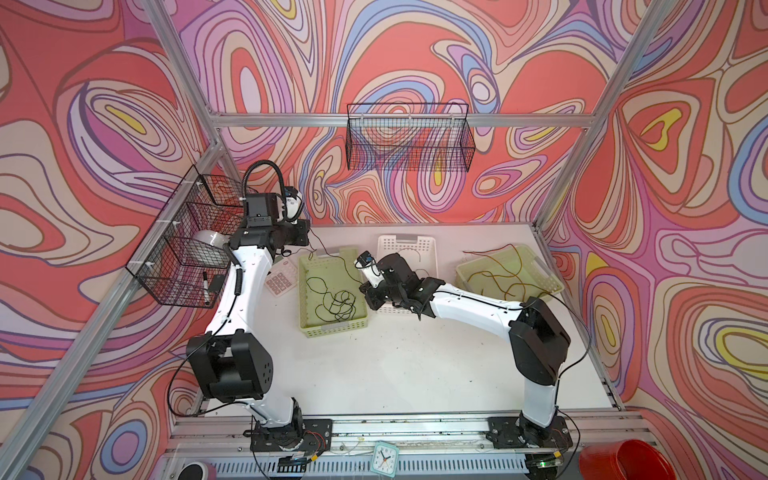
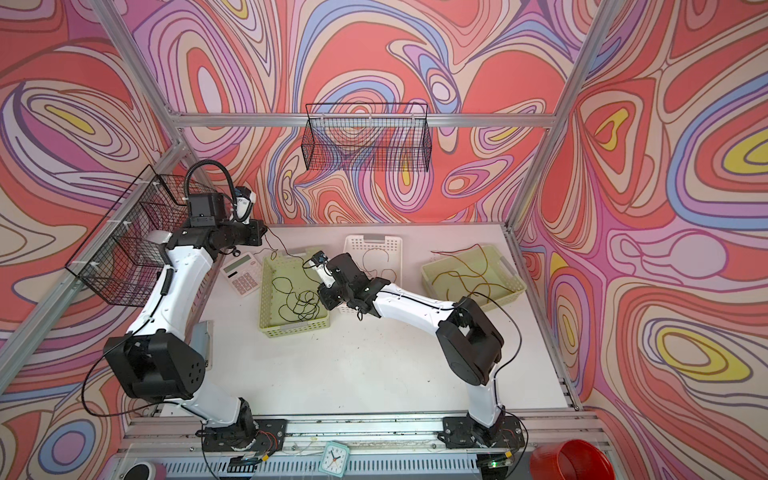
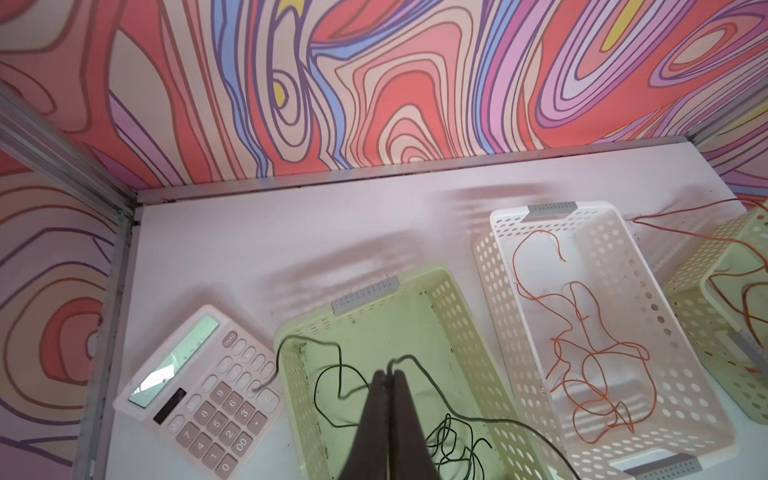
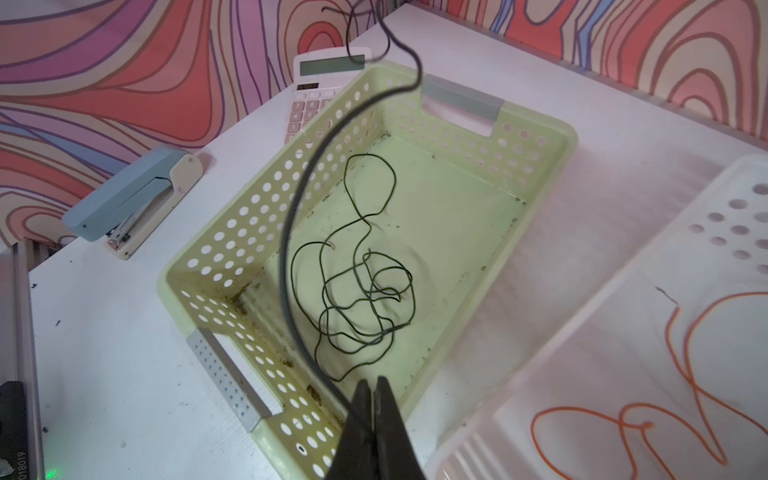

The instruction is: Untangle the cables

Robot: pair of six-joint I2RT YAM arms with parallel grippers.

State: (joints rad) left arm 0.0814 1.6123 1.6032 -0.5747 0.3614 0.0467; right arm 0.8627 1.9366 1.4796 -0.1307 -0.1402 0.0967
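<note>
Black cable (image 4: 284, 257), thin, light, floppy, likely slippery: strand strung between left end effector (image 3: 390, 376) and right end effector (image 4: 371, 388), both pinched shut on it; loops tangled in green basket (image 4: 232, 249) mid-frame; grip near ends

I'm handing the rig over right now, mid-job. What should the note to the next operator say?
Left gripper: fingers shut on a black cable.
Right gripper: shut on seemingly the same strand, strung between them above the left green basket.
A black tangle lies in that basket; orange cable in the white basket; red-brown cables in the right green basket.
Done: colours separated.
Left: the tangles.
</note>
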